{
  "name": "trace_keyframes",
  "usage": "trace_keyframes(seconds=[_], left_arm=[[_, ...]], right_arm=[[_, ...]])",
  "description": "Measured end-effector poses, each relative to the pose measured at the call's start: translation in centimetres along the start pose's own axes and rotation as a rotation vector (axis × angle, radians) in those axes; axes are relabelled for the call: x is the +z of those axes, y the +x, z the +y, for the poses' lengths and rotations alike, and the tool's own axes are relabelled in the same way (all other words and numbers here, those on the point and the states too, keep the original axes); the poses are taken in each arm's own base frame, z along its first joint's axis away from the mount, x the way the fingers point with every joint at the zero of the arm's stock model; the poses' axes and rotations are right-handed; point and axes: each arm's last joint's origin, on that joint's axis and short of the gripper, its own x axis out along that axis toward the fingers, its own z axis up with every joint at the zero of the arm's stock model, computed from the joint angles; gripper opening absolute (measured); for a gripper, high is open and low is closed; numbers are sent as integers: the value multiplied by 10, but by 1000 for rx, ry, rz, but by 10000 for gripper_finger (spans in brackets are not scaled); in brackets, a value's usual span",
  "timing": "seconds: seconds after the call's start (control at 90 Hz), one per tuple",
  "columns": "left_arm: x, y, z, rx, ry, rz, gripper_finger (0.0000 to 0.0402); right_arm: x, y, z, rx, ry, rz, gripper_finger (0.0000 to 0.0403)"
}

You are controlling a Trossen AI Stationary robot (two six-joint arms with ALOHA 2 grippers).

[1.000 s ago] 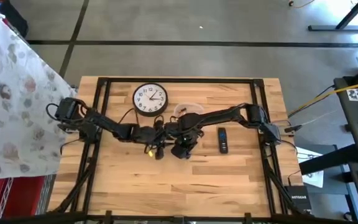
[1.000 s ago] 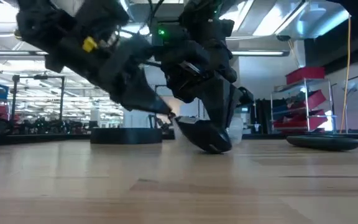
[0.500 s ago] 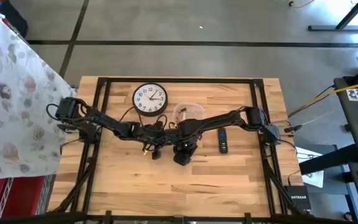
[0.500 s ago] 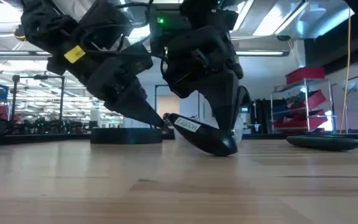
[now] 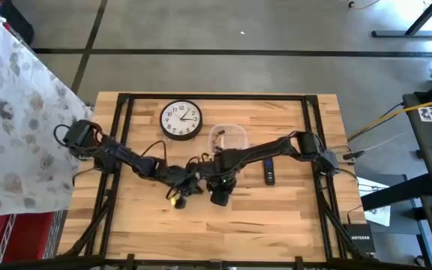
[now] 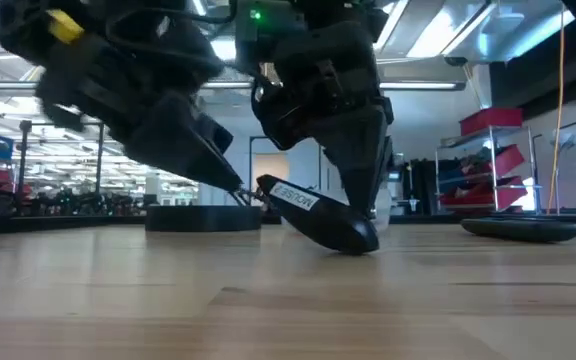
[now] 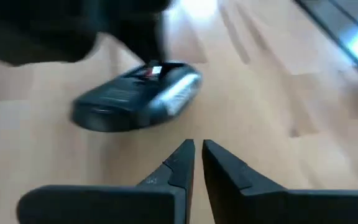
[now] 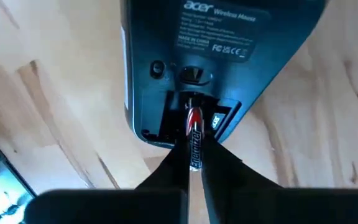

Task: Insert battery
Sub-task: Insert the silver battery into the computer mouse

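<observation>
Black and glossy, the wireless mouse (image 5: 220, 196) sits mid-table in the high view, under the right gripper (image 5: 217, 182), with the left gripper (image 5: 188, 187) just beside it; behind the jaws, toward the far edge, a clear plastic container (image 5: 229, 136) stands near the wall clock (image 5: 181, 120), and what it holds cannot be made out from above, while a remote control (image 5: 269, 169) lies off to the right gripper's outer side. In the low view the mouse (image 6: 320, 214) is tipped, one end raised off the wooden table (image 6: 288, 300), with the left gripper (image 6: 240, 193) close to that raised end. In the left wrist view the left gripper (image 7: 194, 158) has its jaws nearly closed on nothing, and the mouse (image 7: 135, 99) lies just ahead of them. In the right wrist view the right gripper (image 8: 194, 163) has its jaws pinched narrow on the battery (image 8: 194, 138), whose far end sits at the mouth of the open battery bay (image 8: 188, 116) on the mouse's underside. I judge the risk to be that the battery enters at an angle and jams against the bay's rim, or that a push slides the tipped mouse away if the left jaws fail to brace it; polarity cannot be checked from here.
</observation>
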Motion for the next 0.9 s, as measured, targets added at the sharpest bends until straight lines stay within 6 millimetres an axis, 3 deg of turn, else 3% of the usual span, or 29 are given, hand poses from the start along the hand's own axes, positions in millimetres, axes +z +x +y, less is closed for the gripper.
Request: trace_keyframes(seconds=[0.156, 0.311, 0.6, 0.9], left_arm=[[13, -18, -20, 20, 2, -67, 17], [22, -32, -16, 128, 2, -92, 17], [18, -28, -6, 108, -20, -55, 17], [19, -28, -6, 112, 8, -63, 17]], right_arm=[[-3, 2, 7, 0, -47, 0, 1], [-7, 5, 14, 1, -129, 7, 1], [-11, 6, 18, -15, -181, 18, 1], [-7, -20, 36, -26, -160, -33, 1]])
